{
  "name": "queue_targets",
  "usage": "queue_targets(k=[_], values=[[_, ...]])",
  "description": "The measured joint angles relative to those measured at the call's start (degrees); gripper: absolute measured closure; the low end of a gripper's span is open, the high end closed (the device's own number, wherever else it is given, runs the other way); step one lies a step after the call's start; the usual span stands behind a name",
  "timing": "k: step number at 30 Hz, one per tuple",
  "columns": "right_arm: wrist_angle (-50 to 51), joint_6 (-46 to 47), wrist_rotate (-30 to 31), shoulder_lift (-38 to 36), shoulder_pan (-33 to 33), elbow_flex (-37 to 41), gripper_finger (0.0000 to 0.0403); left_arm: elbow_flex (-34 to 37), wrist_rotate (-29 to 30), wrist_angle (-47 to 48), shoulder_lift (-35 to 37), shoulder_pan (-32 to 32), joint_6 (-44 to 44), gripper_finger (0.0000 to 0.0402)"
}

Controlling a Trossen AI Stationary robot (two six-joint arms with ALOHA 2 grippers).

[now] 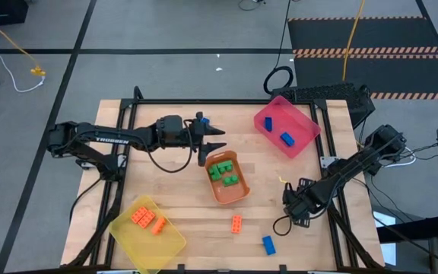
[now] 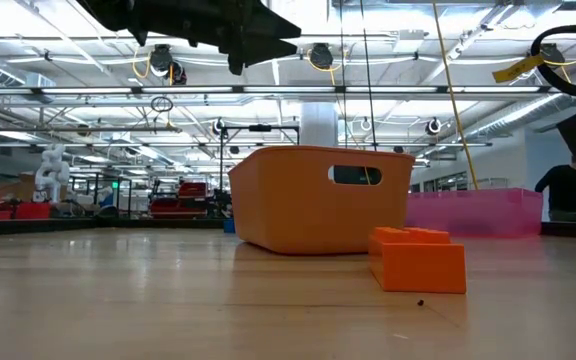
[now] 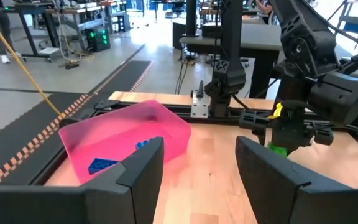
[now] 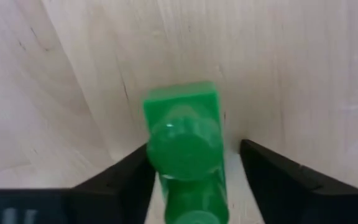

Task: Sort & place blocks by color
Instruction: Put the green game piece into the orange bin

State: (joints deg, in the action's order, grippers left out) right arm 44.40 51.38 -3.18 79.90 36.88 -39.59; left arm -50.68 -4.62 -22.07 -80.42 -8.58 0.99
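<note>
Right gripper (image 1: pixel 292 207) low near right table (image 1: pixel 173 190) edge, fingers apart around green block (image 4: pixel 184 146), not yet closed on it. Left gripper (image 1: pixel 217 144) hovers open by orange tray (image 1: pixel 243 190), mid-table, green blocks (image 1: pixel 223 172) inside. Pink tray (image 1: pixel 304 122), far right corner: blue blocks (image 1: pixel 287 138). Yellow tray (image 1: pixel 128 232), near left corner: orange blocks (image 1: pixel 148 220). Loose orange block (image 1: pixel 236 223) and blue block (image 1: pixel 268 244) near front edge.

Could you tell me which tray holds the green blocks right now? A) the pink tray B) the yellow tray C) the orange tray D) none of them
C: the high view shows the green blocks lying inside the orange tray at the table's middle; the pink tray holds blue ones and the yellow tray orange ones.
</note>
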Motion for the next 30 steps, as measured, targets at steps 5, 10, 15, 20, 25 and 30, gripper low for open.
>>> queue_targets(k=[5, 10, 15, 20, 25, 30], values=[[0.6, -2.6, 0.0, 0.1, 0.0, -1.6, 0.0272, 0.0, 0.0, 0.0, 0.0, 0.0, 0.2, 0.0201], [4.9, -7.6, 0.8, 0.1, -1.6, -6.7, 0.0273, 0.0, 0.0, -0.1, 0.0, 0.0, 0.2, 0.0201], [9.9, -15.3, 9.7, 0.1, -5.1, -14.0, 0.0273, 0.0, 0.0, -0.1, 0.0, 0.0, 0.3, 0.0202], [6.9, -26.6, 17.8, 0.1, -11.3, -19.7, 0.0273, 0.0, 0.0, 0.0, 0.0, 0.0, 0.3, 0.0201], [-4.3, -38.0, 18.1, 0.1, -18.5, -20.9, 0.0273, 0.0, 0.0, 1.7, 0.0, 0.0, 0.3, 0.0202], [-14.2, -47.3, 16.1, 0.6, -23.5, -20.9, 0.0273, -0.1, 0.0, 4.6, 1.7, 0.0, 0.6, 0.0202]])
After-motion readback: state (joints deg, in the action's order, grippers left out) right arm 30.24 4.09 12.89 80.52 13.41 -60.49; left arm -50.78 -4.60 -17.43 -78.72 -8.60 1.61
